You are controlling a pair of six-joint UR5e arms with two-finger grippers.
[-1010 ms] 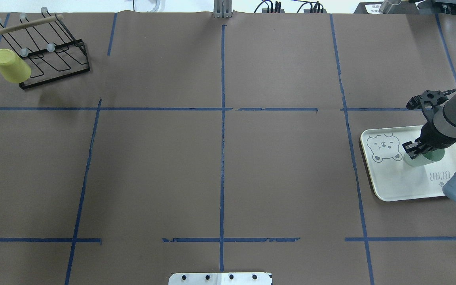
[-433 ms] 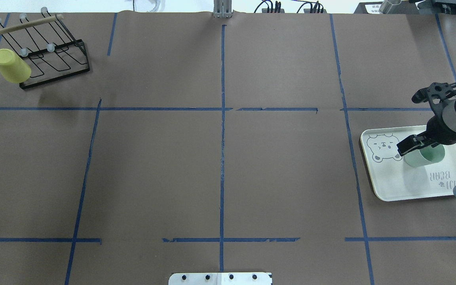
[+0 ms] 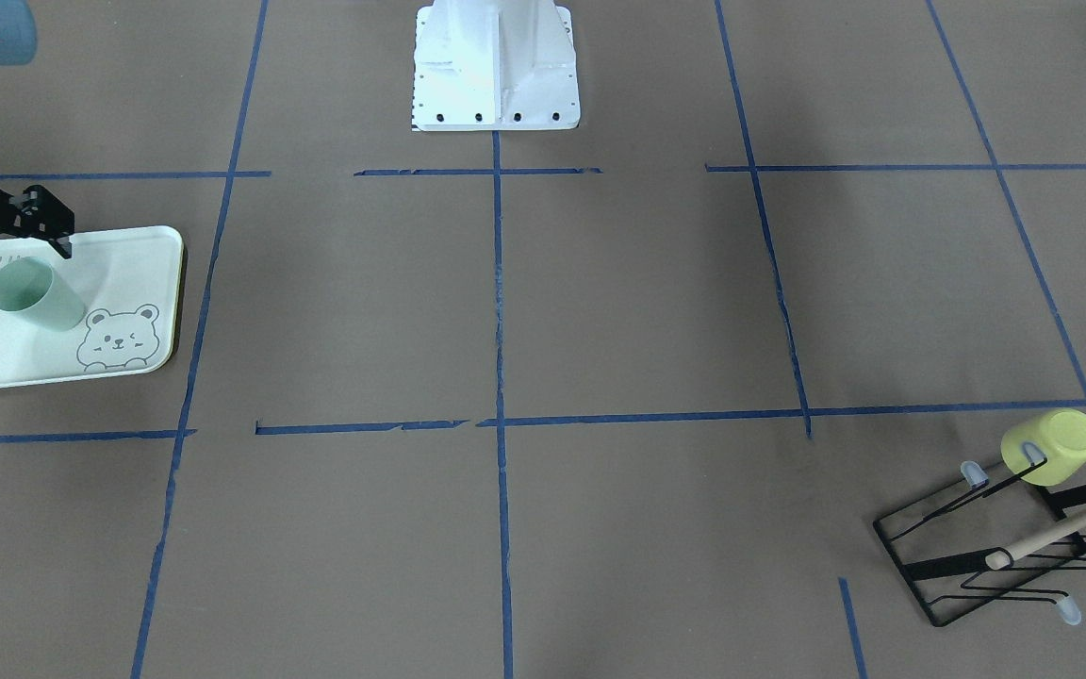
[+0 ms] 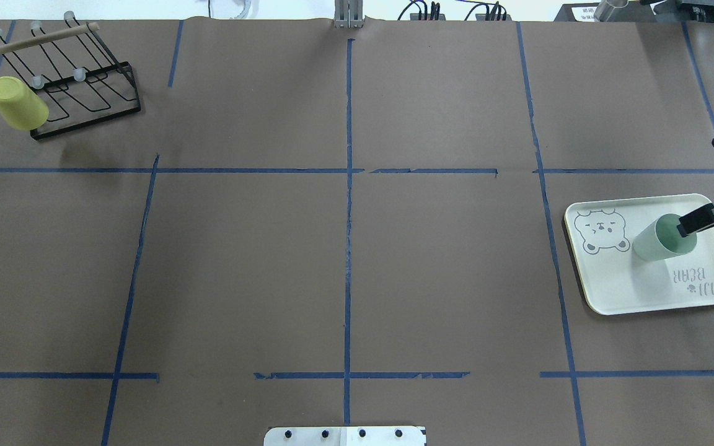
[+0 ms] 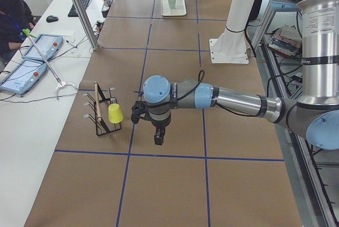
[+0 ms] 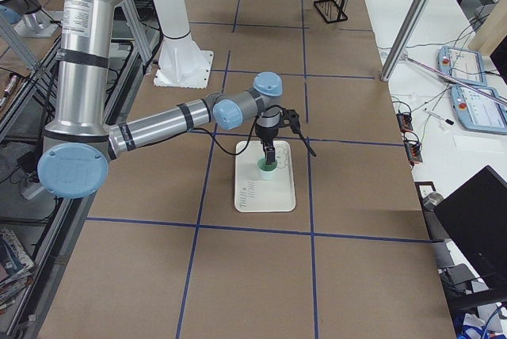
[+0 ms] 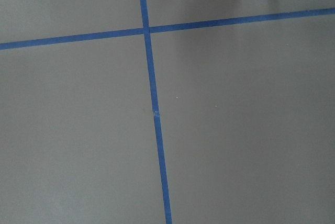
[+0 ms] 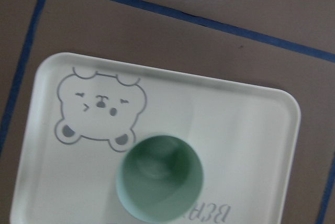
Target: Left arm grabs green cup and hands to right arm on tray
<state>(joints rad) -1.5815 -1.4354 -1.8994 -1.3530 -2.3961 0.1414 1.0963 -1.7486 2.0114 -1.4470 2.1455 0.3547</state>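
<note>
The green cup (image 4: 664, 240) stands upright, mouth up, on the tray (image 4: 636, 288) at the table's right side, next to the bear drawing. The right wrist view looks straight down into the cup (image 8: 159, 179) on the tray (image 8: 246, 130). My right gripper (image 3: 23, 251) hovers open above and beside the cup (image 3: 34, 295), with nothing between its fingers (image 4: 696, 223). My left gripper (image 5: 158, 137) hangs over bare table near the rack. It shows well only in the exterior left view, so I cannot tell its state.
A yellow-green cup (image 4: 17, 103) hangs on a black wire rack (image 4: 87, 93) at the far left corner. A white post's foot plate sits at the table's middle edge. A person (image 5: 13, 15) sits at a side table with tablets.
The right gripper, down around the cup a second ago, has risen off it and drawn back toward the right edge. The cup stays standing on the tray.
</note>
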